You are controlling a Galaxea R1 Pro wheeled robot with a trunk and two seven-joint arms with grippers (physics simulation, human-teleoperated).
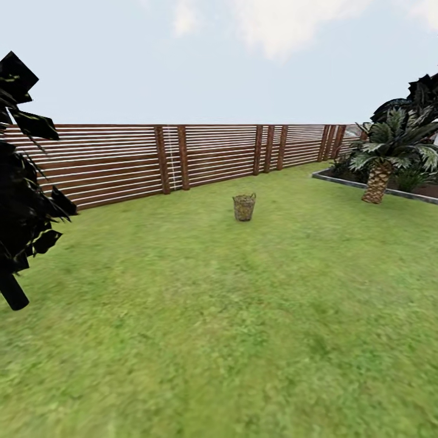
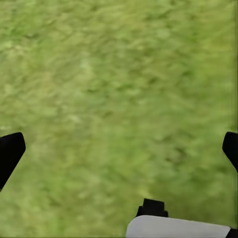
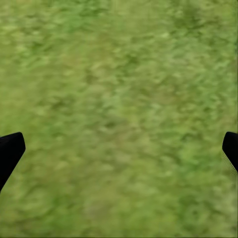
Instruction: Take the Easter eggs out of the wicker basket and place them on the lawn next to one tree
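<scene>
A small woven wicker basket (image 1: pixel 244 207) stands upright on the lawn (image 1: pixel 219 316) some way ahead, in front of the slatted fence. What it holds cannot be made out from here, so the Easter eggs are hidden. In the left wrist view my left gripper (image 2: pixel 119 151) is open over bare grass, its dark fingertips (image 2: pixel 10 153) far apart. My right gripper (image 3: pixel 119 151) is likewise open above grass, with nothing between its fingertips (image 3: pixel 10 152). A thick-trunked tree is in view.
A brown horizontal-slat fence (image 1: pixel 182 155) runs across the back. A short palm (image 1: pixel 380 176) with a scaly trunk stands on the lawn just in front of a grey-edged bed at the right. Dark foliage (image 1: pixel 21 201) on a thin dark stem hangs at the left edge.
</scene>
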